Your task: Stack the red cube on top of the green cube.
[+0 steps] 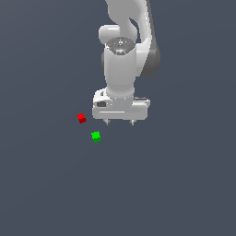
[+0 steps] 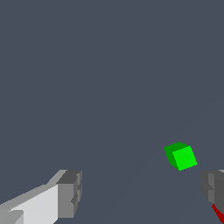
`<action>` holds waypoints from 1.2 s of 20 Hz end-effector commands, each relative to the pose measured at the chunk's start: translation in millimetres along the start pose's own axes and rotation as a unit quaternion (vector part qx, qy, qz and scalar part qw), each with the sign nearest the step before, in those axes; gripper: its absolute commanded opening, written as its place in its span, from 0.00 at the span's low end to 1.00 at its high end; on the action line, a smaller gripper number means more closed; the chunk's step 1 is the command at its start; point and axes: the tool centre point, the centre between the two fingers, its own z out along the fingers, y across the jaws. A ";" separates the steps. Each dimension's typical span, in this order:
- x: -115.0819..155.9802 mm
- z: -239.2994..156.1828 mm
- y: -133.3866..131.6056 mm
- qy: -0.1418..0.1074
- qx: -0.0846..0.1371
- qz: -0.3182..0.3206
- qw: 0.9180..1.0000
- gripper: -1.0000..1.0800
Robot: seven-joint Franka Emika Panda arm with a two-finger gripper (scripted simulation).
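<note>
The red cube (image 1: 81,118) rests on the grey floor, to the exterior view's left of my gripper (image 1: 120,122). A little nearer the camera and slightly right of it lies the green cube (image 1: 96,136); the two are apart. My white gripper hangs open above the floor with nothing between its fingers. The wrist view shows both fingertips (image 2: 70,192) spread wide, the green cube (image 2: 180,156) close to one of them, and only a sliver of the red cube (image 2: 218,213) at the picture's edge behind that finger.
A plain dark grey floor (image 1: 175,184) lies all around. The white arm (image 1: 122,60) rises behind the gripper.
</note>
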 end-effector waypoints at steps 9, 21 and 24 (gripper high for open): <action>-10.2 5.5 7.9 -0.001 0.000 -0.011 1.000 0.96; -61.4 34.5 53.3 -0.009 0.001 -0.070 0.997 0.96; -77.8 44.4 70.4 -0.011 0.002 -0.091 0.996 0.96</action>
